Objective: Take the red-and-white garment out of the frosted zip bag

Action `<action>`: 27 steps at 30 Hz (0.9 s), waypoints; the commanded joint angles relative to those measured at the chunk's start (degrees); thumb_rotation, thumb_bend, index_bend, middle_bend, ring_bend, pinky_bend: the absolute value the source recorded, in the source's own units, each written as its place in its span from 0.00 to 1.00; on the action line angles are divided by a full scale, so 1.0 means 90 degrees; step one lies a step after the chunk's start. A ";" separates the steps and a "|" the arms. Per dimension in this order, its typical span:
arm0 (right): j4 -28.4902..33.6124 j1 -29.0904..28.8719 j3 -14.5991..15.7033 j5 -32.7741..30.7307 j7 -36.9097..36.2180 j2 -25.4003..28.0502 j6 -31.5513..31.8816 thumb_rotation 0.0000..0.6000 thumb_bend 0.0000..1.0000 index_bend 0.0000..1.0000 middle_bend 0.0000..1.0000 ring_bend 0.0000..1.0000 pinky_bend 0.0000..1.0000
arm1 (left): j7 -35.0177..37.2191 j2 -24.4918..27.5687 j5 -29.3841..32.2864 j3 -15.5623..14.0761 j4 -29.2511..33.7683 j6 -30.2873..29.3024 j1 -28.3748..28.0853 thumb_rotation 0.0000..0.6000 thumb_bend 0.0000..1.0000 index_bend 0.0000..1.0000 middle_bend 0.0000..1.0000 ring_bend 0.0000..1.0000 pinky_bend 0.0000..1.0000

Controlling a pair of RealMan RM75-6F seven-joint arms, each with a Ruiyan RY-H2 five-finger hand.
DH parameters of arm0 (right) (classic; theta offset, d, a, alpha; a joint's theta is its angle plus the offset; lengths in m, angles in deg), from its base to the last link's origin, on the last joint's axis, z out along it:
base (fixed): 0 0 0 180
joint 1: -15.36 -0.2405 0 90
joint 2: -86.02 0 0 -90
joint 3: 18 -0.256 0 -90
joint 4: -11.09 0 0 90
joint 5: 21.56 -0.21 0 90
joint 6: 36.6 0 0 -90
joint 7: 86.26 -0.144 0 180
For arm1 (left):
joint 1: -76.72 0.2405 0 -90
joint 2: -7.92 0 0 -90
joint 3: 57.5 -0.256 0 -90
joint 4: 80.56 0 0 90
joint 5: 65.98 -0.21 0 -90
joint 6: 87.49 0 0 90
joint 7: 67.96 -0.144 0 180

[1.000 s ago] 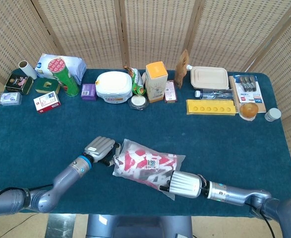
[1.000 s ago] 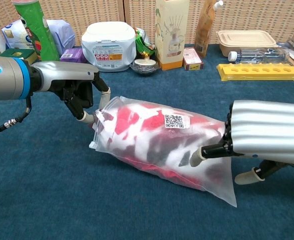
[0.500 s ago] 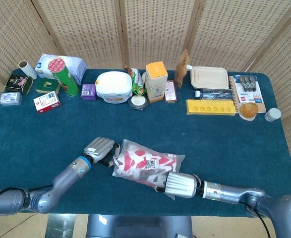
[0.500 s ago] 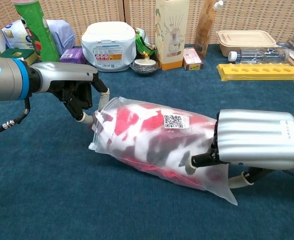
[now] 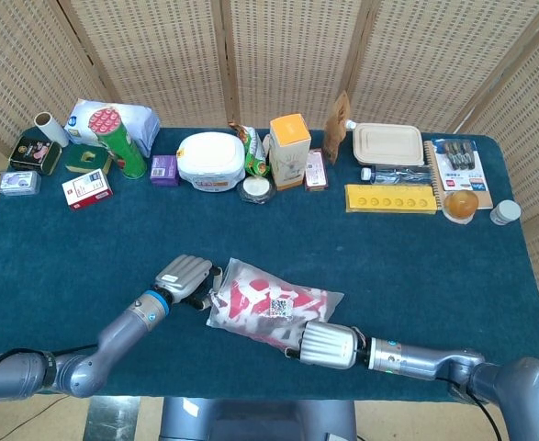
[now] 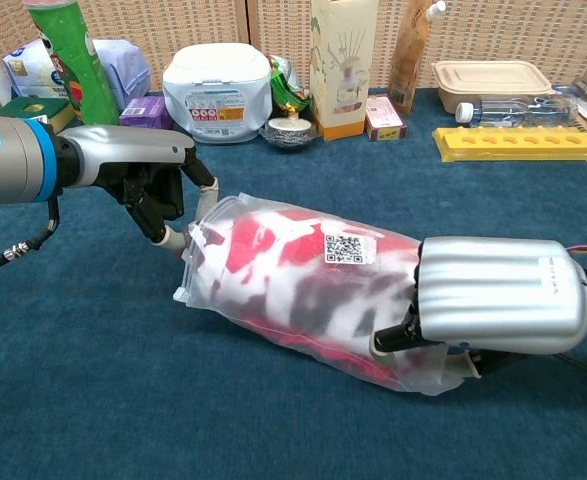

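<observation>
While the red-and-white garment sits bunched inside the frosted zip bag, the bag itself lies on its side on the blue tablecloth, near the front edge of the table and a little left of centre. A small white label with a square code shows on the bag's upper face.

My left hand is at the bag's left end, where the zip edge is. Its fingers are curled down and pinch the bunched plastic of that edge between the fingertips; the hand has hold of the bag there.

My right hand is at the bag's other end, its silver back turned up toward the cameras. It lies over the crumpled right end of the bag, one dark finger pressing into the plastic, and the bag's corner is folded under the palm. I think it grips the bag, though the palm hides the other fingers, so I cannot be sure of the hold.

Well apart from all this, along the far side of the table, stand a green tube can, a white round tub, a tall carton with an orange top, a beige lidded box and a yellow tray.
</observation>
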 commanded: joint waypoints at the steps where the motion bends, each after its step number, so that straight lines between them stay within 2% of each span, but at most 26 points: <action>1: 0.0091 -0.0013 0.0038 -0.0031 0.0027 0.0056 -0.0041 1.00 0.45 0.45 0.84 1.00 1.00 | -0.0006 -0.0002 0.0010 -0.0010 -0.0004 0.0000 -0.0005 1.00 0.64 0.69 1.00 1.00 1.00; 6: 0.0235 -0.0035 0.0091 -0.0094 0.0018 0.0131 -0.0146 1.00 0.49 0.47 0.85 1.00 1.00 | 0.0000 0.0004 0.0002 -0.0024 -0.0003 -0.0021 0.0002 1.00 0.64 0.69 1.00 1.00 1.00; 12: 0.0345 -0.0078 0.0149 -0.0083 0.0013 0.0187 -0.0194 1.00 0.55 0.54 0.85 1.00 1.00 | 0.0025 0.0023 -0.0023 -0.0047 -0.0008 -0.0018 0.0024 1.00 0.64 0.69 1.00 1.00 1.00; 27: 0.0584 -0.0074 0.0136 -0.0105 -0.0158 0.0402 0.0160 1.00 0.57 0.71 0.89 1.00 1.00 | 0.0124 0.0017 -0.0151 -0.0071 -0.0116 -0.0015 0.0105 1.00 0.64 0.69 1.00 1.00 1.00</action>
